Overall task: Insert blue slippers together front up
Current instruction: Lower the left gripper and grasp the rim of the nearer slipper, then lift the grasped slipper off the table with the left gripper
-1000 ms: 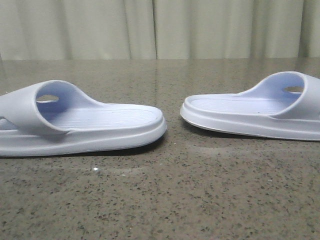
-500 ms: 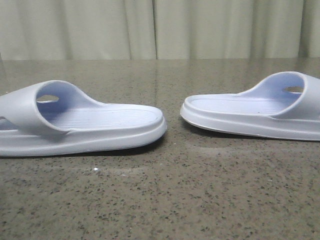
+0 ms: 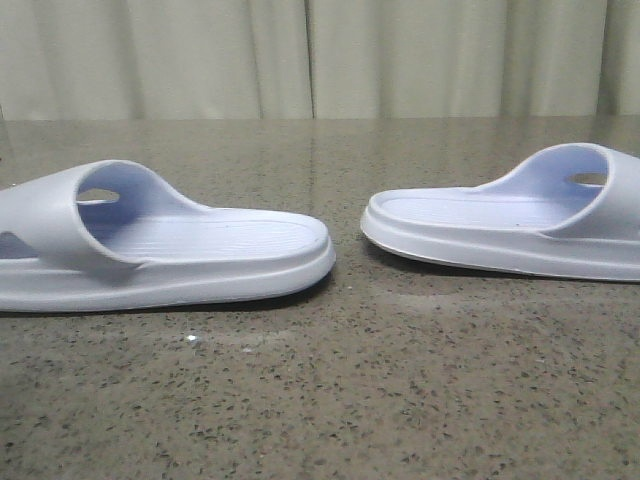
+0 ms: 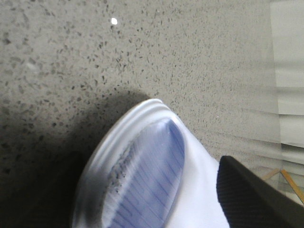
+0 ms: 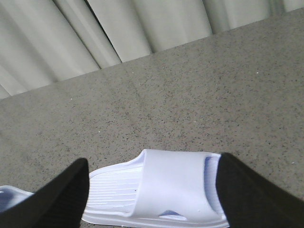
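Observation:
Two blue slippers lie sole-down on the speckled stone table, heels facing each other with a gap between. The left slipper (image 3: 200, 250) fills the left wrist view (image 4: 152, 171), where my left gripper (image 4: 147, 213) closes on its sides. Both black fingers show, one on each side. The strap's lower edge is kinked. The right slipper (image 3: 480, 225) lies under my right gripper (image 5: 156, 199), which is open, its black fingers (image 5: 66, 199) standing outside the slipper (image 5: 161, 185) at toe and heel. Neither gripper shows in the front view.
The table (image 3: 320, 400) runs back to pale curtains (image 3: 320, 55) along its far edge. The left slipper's heel peeks in at the corner of the right wrist view (image 5: 7, 197).
The left slipper has shifted slightly to the right and its strap edge has buckled a little. The right slipper has not moved.

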`<state>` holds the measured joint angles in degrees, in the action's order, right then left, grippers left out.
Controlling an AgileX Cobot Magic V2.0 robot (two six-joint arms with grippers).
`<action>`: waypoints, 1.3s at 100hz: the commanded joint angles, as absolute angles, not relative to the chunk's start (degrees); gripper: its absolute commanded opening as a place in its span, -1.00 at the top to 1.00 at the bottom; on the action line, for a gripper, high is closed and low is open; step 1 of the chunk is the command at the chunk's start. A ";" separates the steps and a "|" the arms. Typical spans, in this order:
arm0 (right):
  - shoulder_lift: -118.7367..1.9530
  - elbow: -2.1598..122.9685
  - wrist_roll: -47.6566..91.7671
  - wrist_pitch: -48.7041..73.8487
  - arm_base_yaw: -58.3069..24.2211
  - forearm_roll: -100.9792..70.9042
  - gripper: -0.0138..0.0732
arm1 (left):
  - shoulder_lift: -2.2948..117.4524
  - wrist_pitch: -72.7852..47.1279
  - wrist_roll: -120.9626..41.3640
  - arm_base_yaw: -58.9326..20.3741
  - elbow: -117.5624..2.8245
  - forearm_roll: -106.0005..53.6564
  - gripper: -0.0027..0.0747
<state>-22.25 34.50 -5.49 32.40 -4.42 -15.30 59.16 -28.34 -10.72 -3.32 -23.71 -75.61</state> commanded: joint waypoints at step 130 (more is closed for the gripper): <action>-23.11 36.48 -5.28 27.42 -4.41 -15.80 -0.41 | 59.32 -30.20 -12.95 -3.63 -25.00 -80.26 0.89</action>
